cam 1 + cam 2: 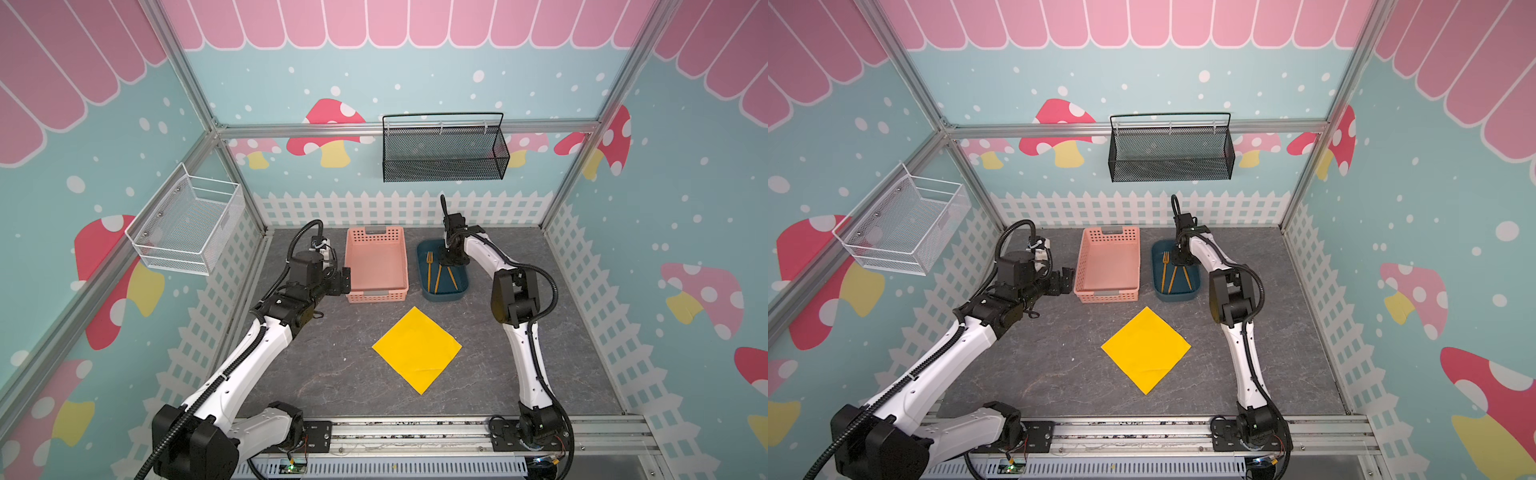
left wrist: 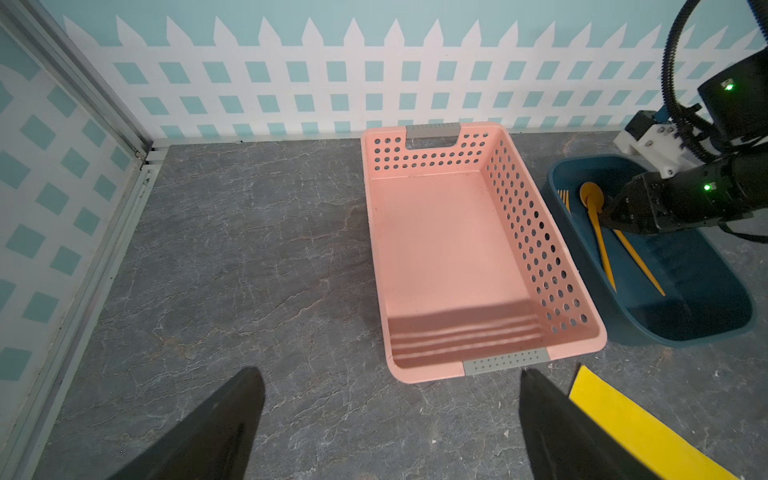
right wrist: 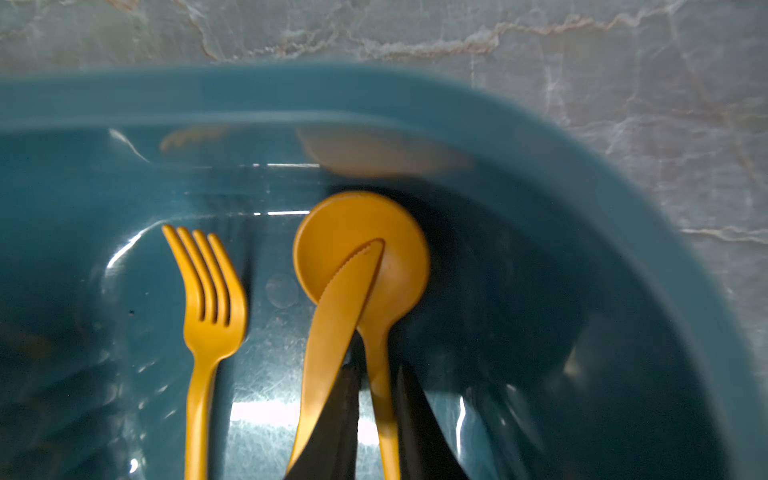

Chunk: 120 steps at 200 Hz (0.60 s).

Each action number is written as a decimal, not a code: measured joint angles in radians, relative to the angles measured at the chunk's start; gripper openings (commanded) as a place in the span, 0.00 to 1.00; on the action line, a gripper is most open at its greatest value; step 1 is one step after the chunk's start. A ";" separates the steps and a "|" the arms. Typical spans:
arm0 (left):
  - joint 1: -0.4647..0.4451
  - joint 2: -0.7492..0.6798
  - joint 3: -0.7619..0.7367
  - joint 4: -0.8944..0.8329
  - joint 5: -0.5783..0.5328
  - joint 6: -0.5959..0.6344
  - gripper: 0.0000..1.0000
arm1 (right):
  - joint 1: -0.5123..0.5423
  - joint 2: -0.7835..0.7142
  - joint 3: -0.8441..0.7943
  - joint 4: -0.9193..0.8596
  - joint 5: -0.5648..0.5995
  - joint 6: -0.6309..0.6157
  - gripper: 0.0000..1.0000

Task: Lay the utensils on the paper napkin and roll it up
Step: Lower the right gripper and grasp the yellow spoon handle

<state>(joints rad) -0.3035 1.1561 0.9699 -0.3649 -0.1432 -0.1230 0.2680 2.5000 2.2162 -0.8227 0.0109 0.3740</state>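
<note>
Orange-yellow spoon point(image 3: 399, 257), handle between the right pincer's closing jaws, lies in the blue tub point(image 3: 249, 95); the knife point(image 3: 332, 332) resting across its bowl just ahead could ride up and fall. Left pincer point(image 2: 388, 370) gapes empty. Napkin point(image 1: 417, 350) lies nearer the front.

Grey marbled tabletop point(image 1: 316, 374), pink perforated basket point(image 1: 376, 237) standing at the back, dark blue tray point(image 1: 444, 294) just beside it on the right, bright yellow napkin point(image 1: 417, 350) lying flat nearer the front, turned like a diamond, apart from both.
</note>
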 measured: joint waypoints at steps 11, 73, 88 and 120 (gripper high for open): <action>0.000 0.000 -0.002 0.001 0.000 0.000 0.97 | 0.000 0.000 0.001 -0.002 0.000 -0.002 0.19; 0.000 0.000 -0.005 0.003 -0.003 0.000 0.97 | 0.000 0.001 0.002 -0.016 0.001 -0.014 0.13; 0.000 0.000 -0.005 0.003 -0.003 0.000 0.97 | 0.000 0.001 0.003 -0.018 0.001 -0.015 0.13; 0.000 0.000 -0.006 0.003 -0.003 0.001 0.97 | 0.000 0.001 0.003 -0.020 0.001 -0.014 0.09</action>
<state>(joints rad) -0.3035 1.1557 0.9642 -0.3614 -0.1463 -0.1223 0.2680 2.5008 2.2192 -0.8425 0.0116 0.3599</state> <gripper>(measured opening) 0.969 0.104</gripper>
